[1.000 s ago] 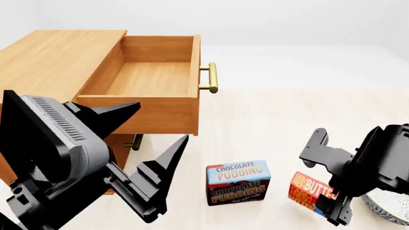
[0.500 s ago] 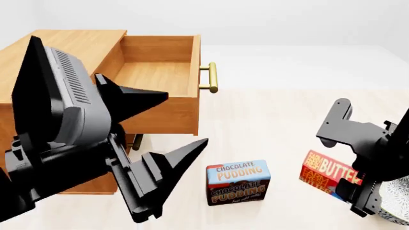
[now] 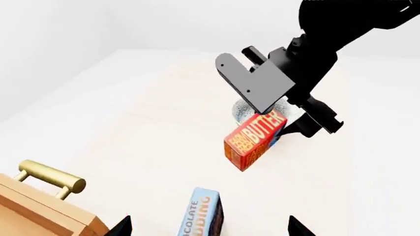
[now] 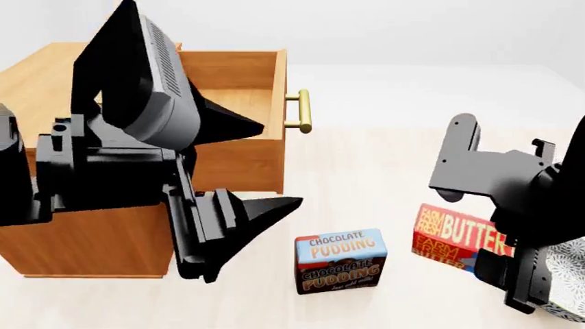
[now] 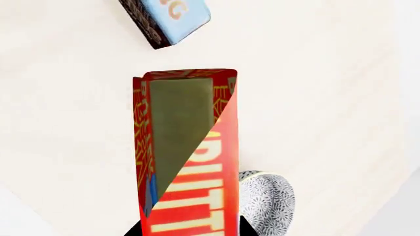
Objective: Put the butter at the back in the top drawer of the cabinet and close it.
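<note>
The red and orange butter [image 4: 457, 236] hangs above the table at the right, held by one end in my right gripper [image 4: 501, 236], which is shut on it. In the right wrist view the butter [image 5: 187, 162] runs out from between the fingertips of the right gripper [image 5: 190, 230]. The left wrist view shows the butter [image 3: 256, 140] lifted off the surface. The cabinet [image 4: 92, 240] stands at the left with its top drawer [image 4: 240, 164] pulled out and empty inside. My left gripper [image 4: 277, 164] is open in front of the drawer, holding nothing.
A blue-and-brown chocolate pudding box [image 4: 340, 260] stands upright on the table between the arms. A patterned bowl [image 4: 568, 277] sits at the right edge, just behind the butter. The drawer's brass handle [image 4: 302, 111] sticks out toward the table.
My right gripper has lifted the butter off the table. The left arm has risen and now covers more of the drawer's inside.
</note>
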